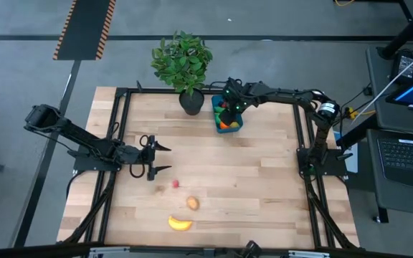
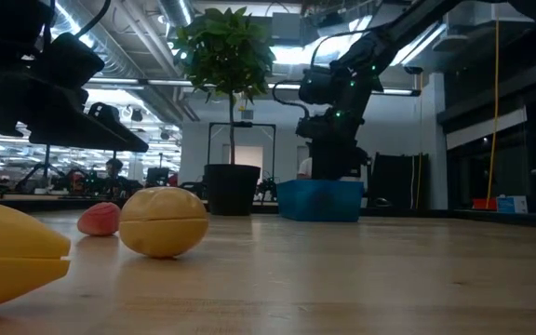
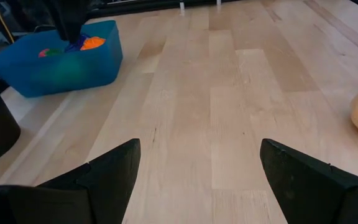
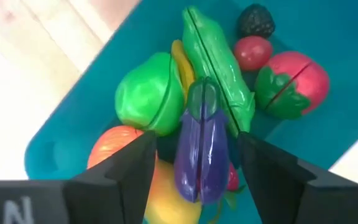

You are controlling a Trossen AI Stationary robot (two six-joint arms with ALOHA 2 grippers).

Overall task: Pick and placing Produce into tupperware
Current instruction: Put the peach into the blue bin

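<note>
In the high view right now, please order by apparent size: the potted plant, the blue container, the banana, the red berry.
1. potted plant
2. blue container
3. banana
4. red berry

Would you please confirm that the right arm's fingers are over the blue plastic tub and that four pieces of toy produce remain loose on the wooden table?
Not quite: three pieces remain, not four. The high view shows a small red berry, a tan potato and a yellow banana on the wooden table. The right arm's fingers are indeed over the blue plastic tub.
</note>
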